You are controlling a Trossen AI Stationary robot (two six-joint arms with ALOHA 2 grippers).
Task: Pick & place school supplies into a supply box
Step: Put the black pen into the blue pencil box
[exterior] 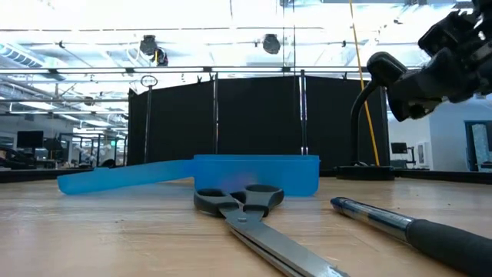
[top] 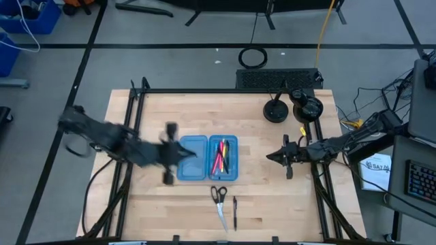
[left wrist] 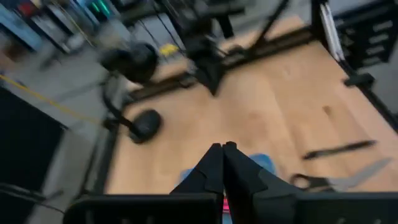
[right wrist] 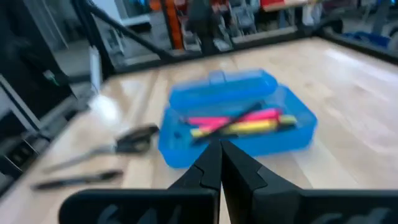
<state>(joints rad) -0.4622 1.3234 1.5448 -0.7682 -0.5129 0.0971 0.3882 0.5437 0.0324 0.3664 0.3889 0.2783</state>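
- The supply box [top: 208, 158] lies open near the middle of the high view on the wooden bench [top: 225, 112], its two blue halves side by side.
- The half toward the right of that frame holds a crossed bundle of pens and pencils [top: 221, 156] in pink, red, yellow and black; the half toward the left shows no contents.
- In the right wrist view the same box [right wrist: 236, 118] shows its filled half nearer the camera, with the pink and yellow sticks [right wrist: 239, 122] lying along it.
- The scissors [top: 219, 203] lie on the bench just below the box in the high view, handles toward the box and blades pointing toward the lower edge of the frame.
- A black pen [top: 235, 212] lies just to the right of the scissors, apart from them and roughly parallel.
- In the low view the scissors [exterior: 254, 223] are in the foreground centre, the pen [exterior: 415, 227] at lower right, and the box [exterior: 254, 173] behind them.
- The left tool [top: 191, 154] sits at the box's left half in the high view, motion-blurred; its fingers [left wrist: 214, 168] are pressed together with nothing between them.
- The right tool [top: 270, 156] hangs to the right of the box, apart from it, over bare bench; its fingers [right wrist: 211, 165] are also together and hold nothing.
- One black round-based gooseneck lamp stands [top: 291, 107] at the upper right of the bench.
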